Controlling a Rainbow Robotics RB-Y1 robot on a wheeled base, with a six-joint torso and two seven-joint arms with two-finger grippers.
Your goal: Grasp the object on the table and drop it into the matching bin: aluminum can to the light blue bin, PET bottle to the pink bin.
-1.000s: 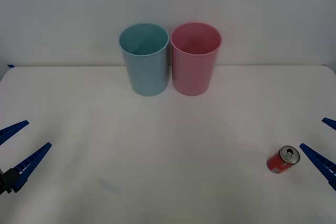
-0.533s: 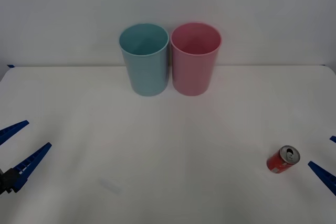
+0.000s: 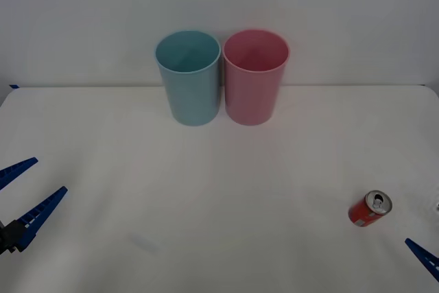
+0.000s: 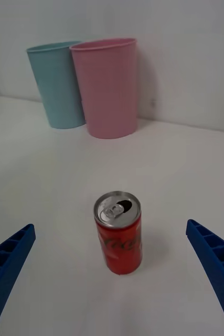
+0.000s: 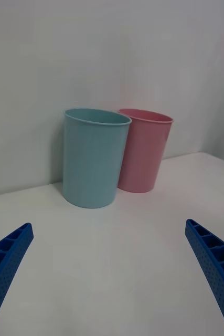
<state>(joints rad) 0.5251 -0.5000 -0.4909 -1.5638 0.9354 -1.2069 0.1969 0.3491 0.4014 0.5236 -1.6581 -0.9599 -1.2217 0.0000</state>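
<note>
**Red can upright, ungrasped**

You see the aluminum can [image 4: 118,232] standing on the white table [image 3: 219,190] between the right gripper [image 4: 112,273]'s spread fingers. The left gripper [image 5: 109,273] waits open, facing the light blue bin [image 3: 189,77] and pink bin [image 3: 254,75].

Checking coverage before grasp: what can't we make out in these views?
- Right gripper: open; in the front view the frame's lower right corner cuts off all but one finger.
- Left gripper: open, arm cut off by the front view's left edge.
- Aluminum can: far side hidden.
- Light blue bin and pink bin: bottoms inside not visible.
</note>
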